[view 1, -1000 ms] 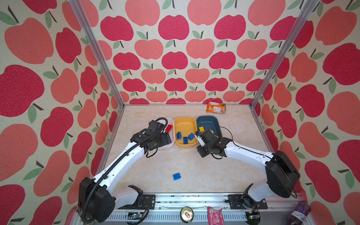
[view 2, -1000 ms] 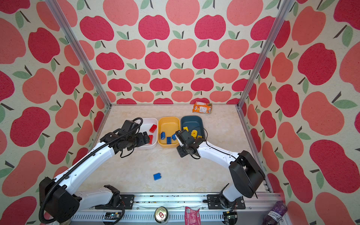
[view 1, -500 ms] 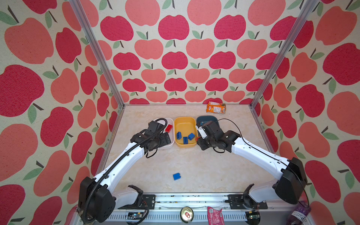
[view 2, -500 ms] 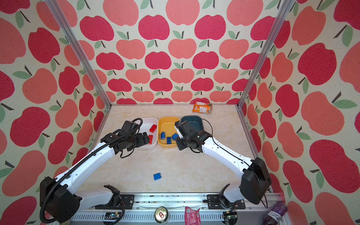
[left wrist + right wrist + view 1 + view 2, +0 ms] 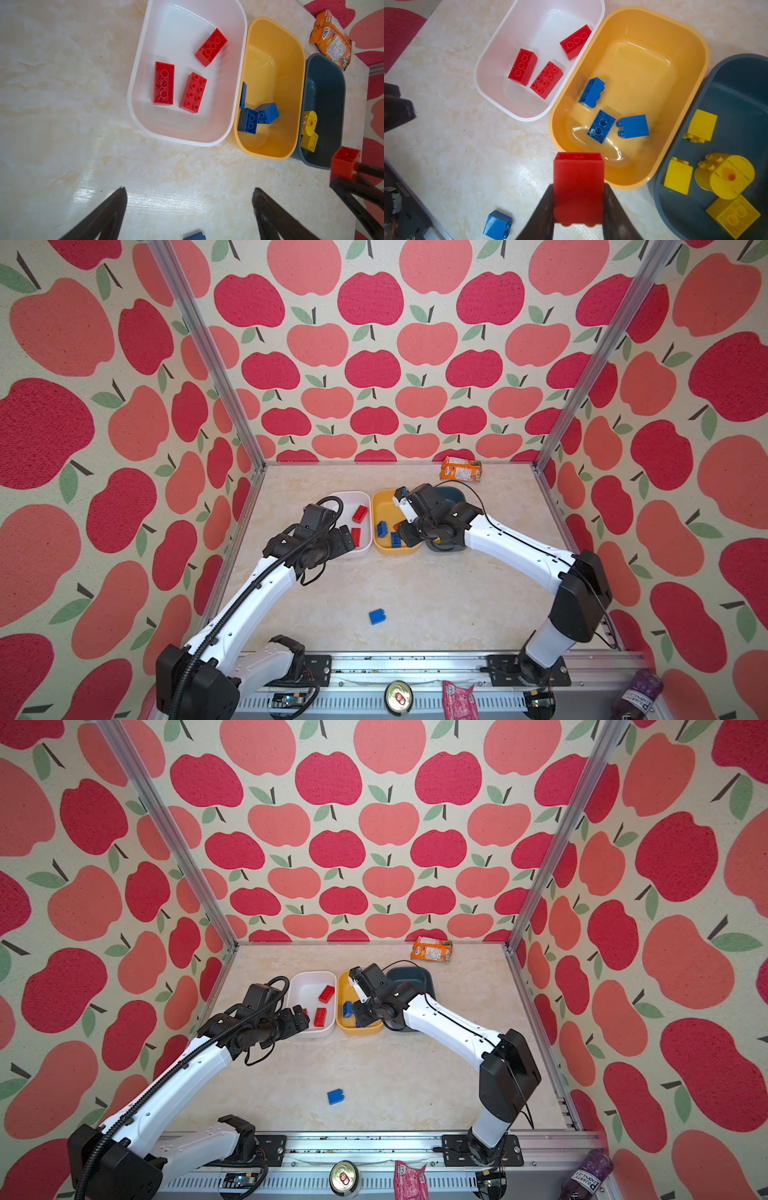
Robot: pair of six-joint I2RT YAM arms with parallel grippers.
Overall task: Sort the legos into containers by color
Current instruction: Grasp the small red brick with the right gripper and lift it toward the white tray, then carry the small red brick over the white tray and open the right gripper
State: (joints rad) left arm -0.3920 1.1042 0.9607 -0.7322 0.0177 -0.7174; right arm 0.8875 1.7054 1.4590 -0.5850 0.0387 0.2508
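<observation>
Three containers stand in a row: a white one (image 5: 328,499) with three red legos (image 5: 192,92), a yellow one (image 5: 380,499) with three blue legos (image 5: 601,126), and a dark blue-grey one (image 5: 455,493) with several yellow legos (image 5: 678,176). My right gripper (image 5: 579,187) is shut on a red brick (image 5: 579,168) and hangs over the yellow container's near rim (image 5: 402,533). My left gripper (image 5: 189,190) is open and empty, at the white container's near left corner (image 5: 347,537). One blue brick (image 5: 377,616) lies alone on the table nearer the front.
An orange snack packet (image 5: 461,468) lies at the back wall behind the dark container. Metal frame posts (image 5: 540,464) mark the back corners. A rail with a can (image 5: 398,697) and a pink wrapper (image 5: 457,701) runs along the front edge.
My right gripper has carried the red brick leftwards, from in front of the dark container to the yellow container's near rim. The left arm has drawn back a little, leftwards and towards the front, jaws spread slightly wider.
</observation>
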